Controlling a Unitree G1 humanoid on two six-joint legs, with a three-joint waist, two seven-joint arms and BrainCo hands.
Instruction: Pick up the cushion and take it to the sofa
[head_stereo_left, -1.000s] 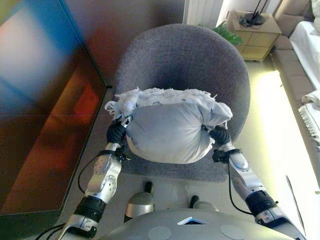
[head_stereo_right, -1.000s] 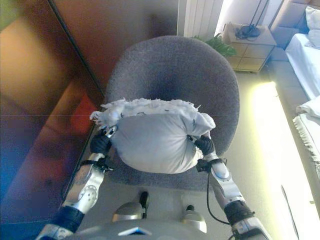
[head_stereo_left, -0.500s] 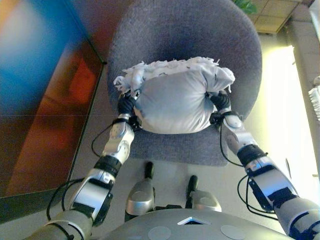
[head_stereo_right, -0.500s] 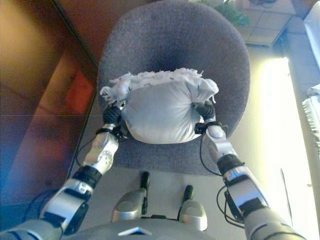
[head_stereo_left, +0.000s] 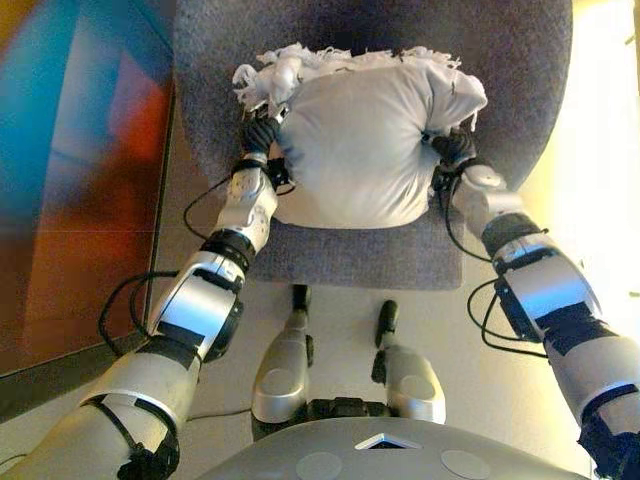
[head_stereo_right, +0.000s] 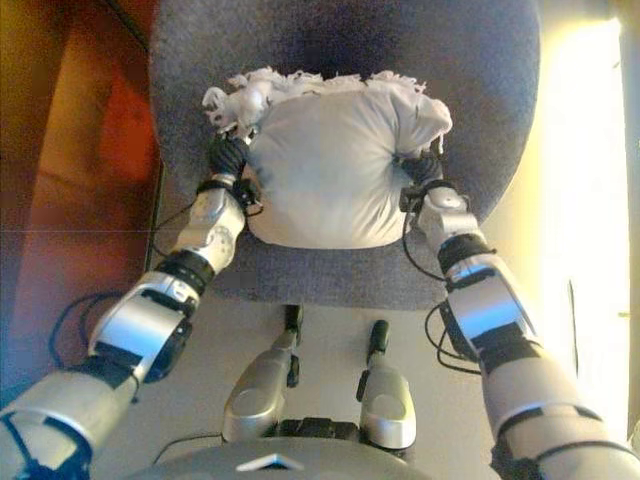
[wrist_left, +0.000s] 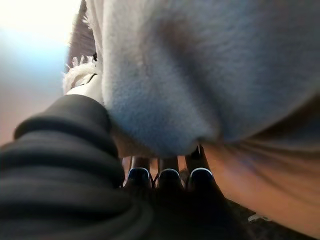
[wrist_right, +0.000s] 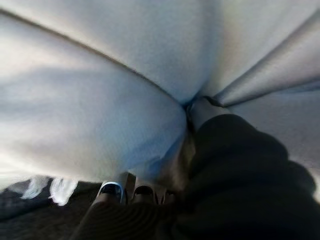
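Observation:
A plump white cushion (head_stereo_left: 360, 140) with a fringed far edge is held between my two hands over the seat of a round grey upholstered chair (head_stereo_left: 350, 250). My left hand (head_stereo_left: 262, 133) grips its left side and my right hand (head_stereo_left: 455, 150) its right side, and the cloth dents in at both. In the left wrist view the cushion (wrist_left: 200, 65) bulges over the dark-tipped fingers (wrist_left: 170, 177) curled beneath it. In the right wrist view the cushion (wrist_right: 90, 100) folds round the hand, with fingertips (wrist_right: 111, 190) under it.
A glossy dark reddish panel (head_stereo_left: 70, 180) stands along the left of the chair. Pale, brightly lit floor (head_stereo_left: 600, 150) runs along the right. The chair's curved back (head_stereo_right: 340, 30) rises beyond the cushion.
The whole picture has shifted as the camera tipped down. Both arms have stretched forward, and the cushion now sits further in over the seat, still held by both hands.

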